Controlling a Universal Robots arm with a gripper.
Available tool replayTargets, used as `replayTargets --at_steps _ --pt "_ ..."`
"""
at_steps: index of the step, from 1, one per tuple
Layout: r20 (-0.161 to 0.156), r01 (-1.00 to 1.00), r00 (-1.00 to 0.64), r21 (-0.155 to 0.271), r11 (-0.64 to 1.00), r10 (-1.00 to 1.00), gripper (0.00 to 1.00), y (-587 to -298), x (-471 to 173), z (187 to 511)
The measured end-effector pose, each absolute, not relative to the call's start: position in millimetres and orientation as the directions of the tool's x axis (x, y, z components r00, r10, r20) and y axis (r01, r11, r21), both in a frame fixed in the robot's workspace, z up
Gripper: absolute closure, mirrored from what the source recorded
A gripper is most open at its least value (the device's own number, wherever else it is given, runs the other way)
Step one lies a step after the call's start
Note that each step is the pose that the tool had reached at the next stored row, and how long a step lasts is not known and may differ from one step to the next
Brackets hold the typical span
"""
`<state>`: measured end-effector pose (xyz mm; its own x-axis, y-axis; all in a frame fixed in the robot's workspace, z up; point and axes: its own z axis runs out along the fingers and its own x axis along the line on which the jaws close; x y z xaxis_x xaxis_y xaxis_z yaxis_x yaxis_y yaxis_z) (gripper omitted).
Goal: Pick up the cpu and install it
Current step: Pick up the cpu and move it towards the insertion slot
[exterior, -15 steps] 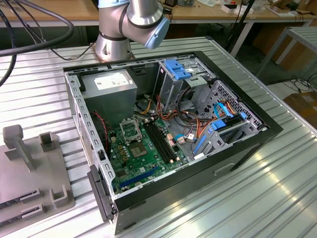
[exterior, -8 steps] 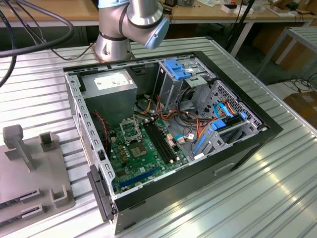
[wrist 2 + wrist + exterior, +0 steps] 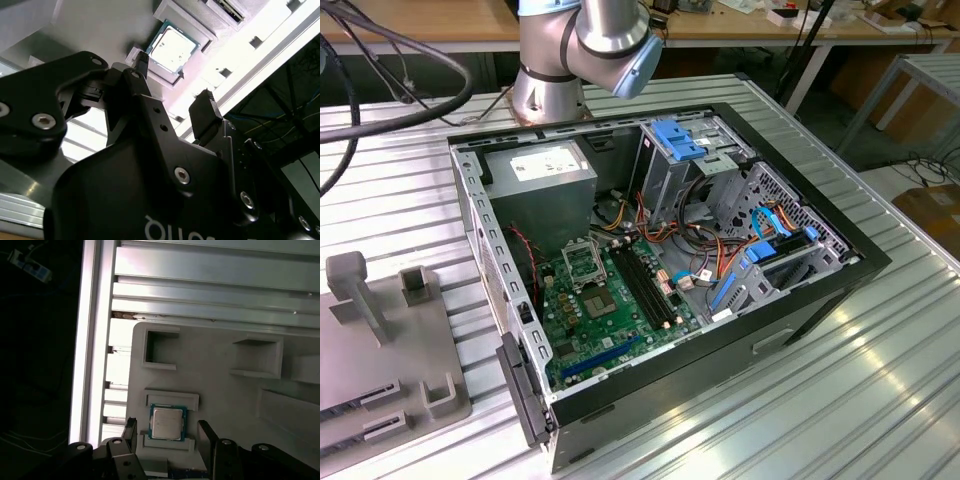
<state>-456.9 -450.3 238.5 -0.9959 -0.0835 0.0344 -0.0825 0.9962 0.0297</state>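
The cpu (image 3: 167, 423) is a small square chip with a silver-grey top and a green rim. It lies flat in a shallow seat on a pale grey fixture plate (image 3: 220, 400), between two low ridges. My gripper (image 3: 167, 427) hovers over it, open, with one black finger (image 3: 131, 432) on each side of the chip and nothing held. In the second wrist view the cpu (image 3: 172, 48) shows beyond the open gripper (image 3: 174, 77). The green motherboard (image 3: 610, 310) lies inside the open computer case, with its silver socket frame (image 3: 582, 262) near the power supply.
The black computer case (image 3: 800, 300) lies open on a ribbed aluminium table (image 3: 880, 400), with a grey power supply (image 3: 545, 185), blue drive brackets (image 3: 675, 140) and loose cables. The grey fixture plate (image 3: 380, 330) stands to the exterior view's left, with raised blocks. The arm's base (image 3: 550, 80) stands behind the case.
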Motion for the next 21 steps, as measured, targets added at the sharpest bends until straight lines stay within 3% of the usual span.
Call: replayTargets --at_steps 21 --pt "0.034 -0.073 -0.997 0.030 0.997 -0.074 0.40 -450.4 -456.9 221.8"
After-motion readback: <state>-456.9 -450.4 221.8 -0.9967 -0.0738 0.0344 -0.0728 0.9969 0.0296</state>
